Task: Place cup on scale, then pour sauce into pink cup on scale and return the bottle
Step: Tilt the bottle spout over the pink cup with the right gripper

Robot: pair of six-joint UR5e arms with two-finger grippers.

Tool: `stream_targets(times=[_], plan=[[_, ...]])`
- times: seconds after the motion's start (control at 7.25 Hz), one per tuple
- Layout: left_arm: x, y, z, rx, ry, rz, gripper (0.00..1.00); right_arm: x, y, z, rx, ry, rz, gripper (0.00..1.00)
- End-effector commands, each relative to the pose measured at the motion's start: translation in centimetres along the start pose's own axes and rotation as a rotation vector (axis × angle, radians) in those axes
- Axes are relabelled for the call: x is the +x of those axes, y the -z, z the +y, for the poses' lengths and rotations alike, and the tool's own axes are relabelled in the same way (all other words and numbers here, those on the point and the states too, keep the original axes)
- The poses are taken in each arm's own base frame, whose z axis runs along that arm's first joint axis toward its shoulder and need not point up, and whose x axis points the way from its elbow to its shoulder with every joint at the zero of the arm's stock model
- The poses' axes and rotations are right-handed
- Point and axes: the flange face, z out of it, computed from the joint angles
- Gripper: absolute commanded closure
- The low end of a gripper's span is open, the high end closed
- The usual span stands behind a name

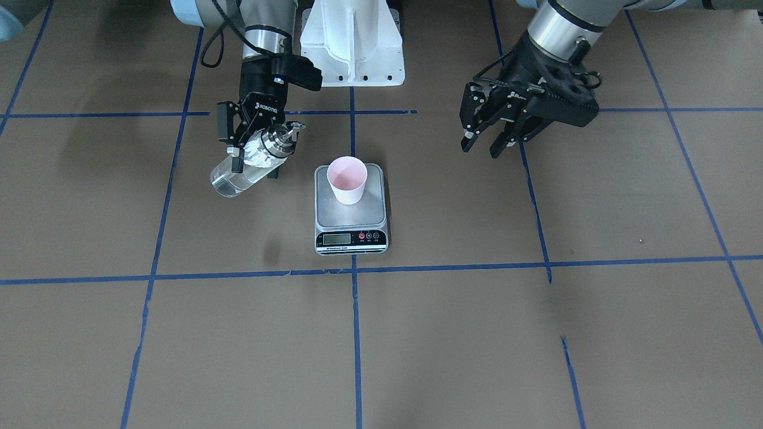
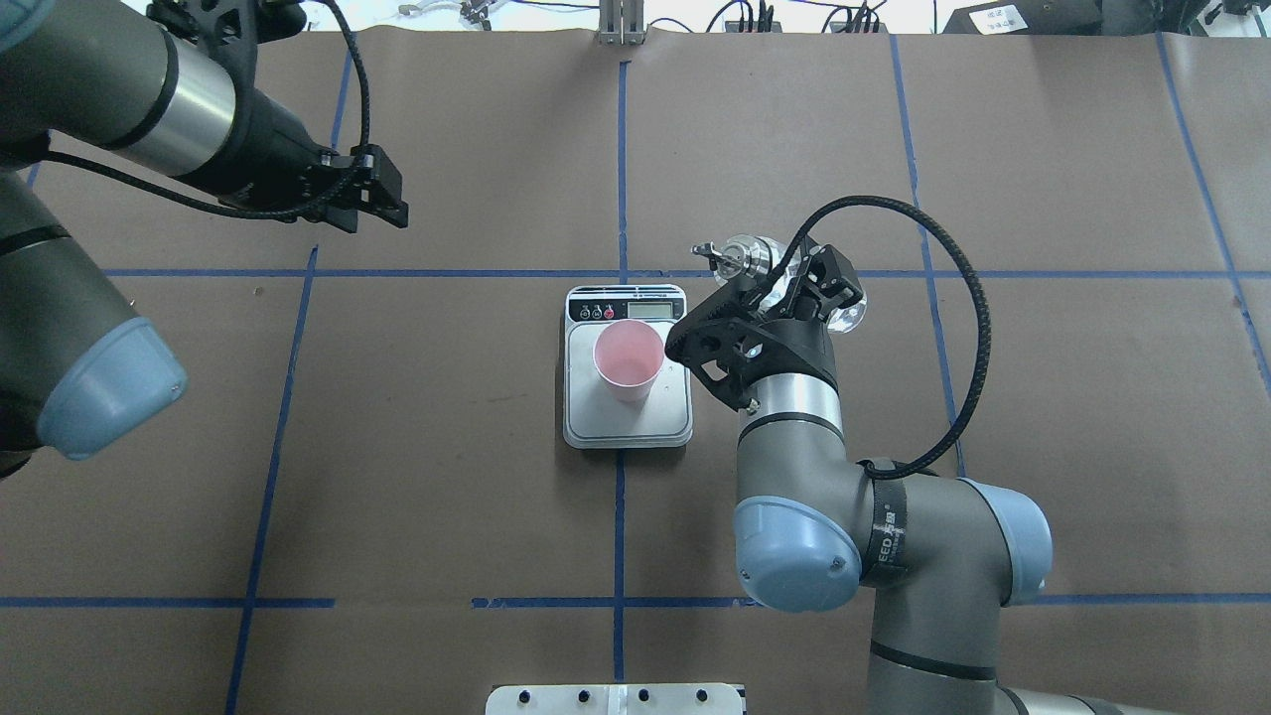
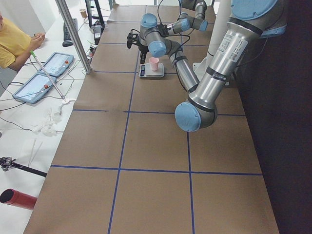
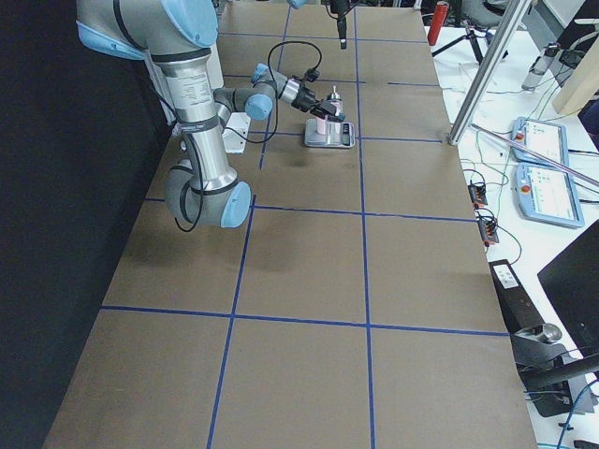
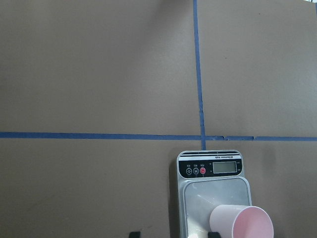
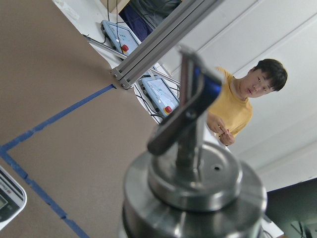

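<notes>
The pale pink cup (image 1: 347,179) stands upright on the silver platform of the scale (image 1: 351,215), display strip facing away from the robot. My right gripper (image 1: 253,152) is shut on the clear glass bottle (image 1: 238,176) and holds it tilted in the air beside the scale, its silver pourer cap (image 1: 280,140) pointing toward the cup but not over it. The right wrist view shows the cap (image 6: 193,183) close up. The sauce is barely visible. My left gripper (image 1: 481,149) is open and empty, above the table on the scale's other side. The left wrist view shows the cup (image 5: 242,223) and scale (image 5: 210,191).
Blue tape lines (image 1: 354,333) divide the brown table. The white robot mount (image 1: 351,42) stands behind the scale. An operator in yellow (image 6: 237,104) sits past the table's far edge, by an aluminium post (image 3: 73,34) and tablets (image 4: 543,140).
</notes>
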Motion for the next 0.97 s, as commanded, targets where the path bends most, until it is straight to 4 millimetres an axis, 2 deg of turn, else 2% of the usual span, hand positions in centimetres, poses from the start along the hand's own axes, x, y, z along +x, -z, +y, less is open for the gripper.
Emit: stream_targets(times=[0.0,0.14,0.28,0.41,0.83], plan=[[-5.3,0.7,-0.9,0.014,-0.092,-0.064,0.45,-1.7,-0.1,0.4,-0.031,0.206,0.032,1.00],[-6.2,0.9,-1.2,0.019,-0.102,-0.075,0.45,-2.2,0.5,-2.0,-0.039,0.253,0.035,1.00],[-6.5,0.8,-1.1,0.017,-0.099,-0.079,0.45,-3.5,-0.2,-2.0,-0.061,0.333,0.044,1.00],[-6.6,0.8,-1.2,0.017,-0.100,-0.081,0.45,-3.7,-0.4,-2.0,-0.066,0.357,0.047,1.00],[-6.4,1.0,-1.1,0.018,-0.101,-0.077,0.44,-5.9,-2.3,-0.2,-0.104,0.473,0.069,1.00]])
